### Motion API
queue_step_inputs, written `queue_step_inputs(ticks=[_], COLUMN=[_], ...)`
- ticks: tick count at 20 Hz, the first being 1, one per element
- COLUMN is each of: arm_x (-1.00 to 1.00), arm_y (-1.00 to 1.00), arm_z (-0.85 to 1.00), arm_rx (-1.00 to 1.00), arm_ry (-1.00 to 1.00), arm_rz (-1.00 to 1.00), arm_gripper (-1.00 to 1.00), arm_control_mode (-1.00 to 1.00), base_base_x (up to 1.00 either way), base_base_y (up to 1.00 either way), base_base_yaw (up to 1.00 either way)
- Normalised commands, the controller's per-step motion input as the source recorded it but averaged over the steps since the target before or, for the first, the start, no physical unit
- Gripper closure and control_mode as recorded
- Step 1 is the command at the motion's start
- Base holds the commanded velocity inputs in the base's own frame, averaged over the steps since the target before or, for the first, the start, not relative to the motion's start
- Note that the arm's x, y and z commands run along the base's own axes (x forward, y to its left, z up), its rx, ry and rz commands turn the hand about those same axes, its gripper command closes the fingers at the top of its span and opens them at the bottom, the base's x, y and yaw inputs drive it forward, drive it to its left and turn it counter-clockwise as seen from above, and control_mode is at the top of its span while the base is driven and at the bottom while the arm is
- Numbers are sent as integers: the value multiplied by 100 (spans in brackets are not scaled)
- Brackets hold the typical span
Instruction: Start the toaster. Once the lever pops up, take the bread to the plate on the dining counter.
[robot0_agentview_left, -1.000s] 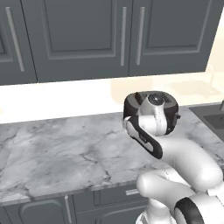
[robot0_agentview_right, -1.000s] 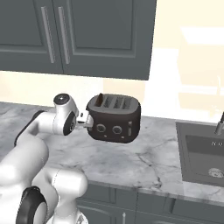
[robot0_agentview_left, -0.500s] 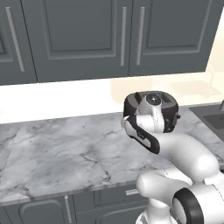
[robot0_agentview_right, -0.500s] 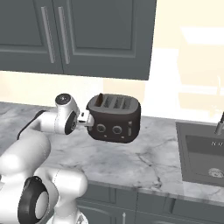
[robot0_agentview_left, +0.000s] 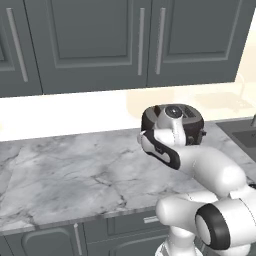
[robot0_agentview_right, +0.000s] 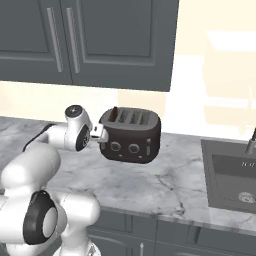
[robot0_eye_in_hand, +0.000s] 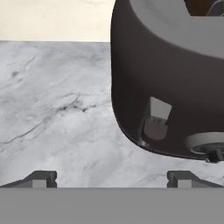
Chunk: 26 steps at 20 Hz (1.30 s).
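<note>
My fingers (robot0_eye_in_hand: 39, 178) stand spread, with bare marble counter (robot0_eye_in_hand: 57, 113) ahead of and between them. The toaster (robot0_eye_in_hand: 175, 87) blocks the right side of my hand view, its lever (robot0_eye_in_hand: 155, 118) facing me, close ahead and just left of my right fingertip. To the toaster's left the counter (robot0_agentview_left: 65, 170) lies open; to its right, open marble runs up to the sink (robot0_agentview_right: 232, 175). Cabinets (robot0_agentview_right: 90, 40) hang above, well clear of the toaster (robot0_agentview_right: 131, 135).

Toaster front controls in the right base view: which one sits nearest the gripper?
The left lever on the toaster: it lies closest to the gripper; the knobs and vertical slider sit farther right.
</note>
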Motion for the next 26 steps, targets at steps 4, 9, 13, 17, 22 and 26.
queue_step_inputs(ticks=[4, 9, 13, 17, 22, 26], arm_x=[6, 9, 17, 17, 16, 9], arm_y=[0, 0, 0, 0, 0, 0], arm_z=[0, 0, 0, 0, 0, 0], arm_rx=[0, 0, 0, 0, 0, 0], arm_ry=[0, 0, 0, 0, 0, 0], arm_rz=[0, 0, 0, 0, 0, 0], arm_gripper=[-100, -100, -100, -100, -100, -100], arm_control_mode=[-100, -100, -100, -100, -100, -100], base_base_x=[0, 0, 0, 0, 0, 0], base_base_y=[0, 0, 0, 0, 0, 0], base_base_yaw=[0, 0, 0, 0, 0, 0])
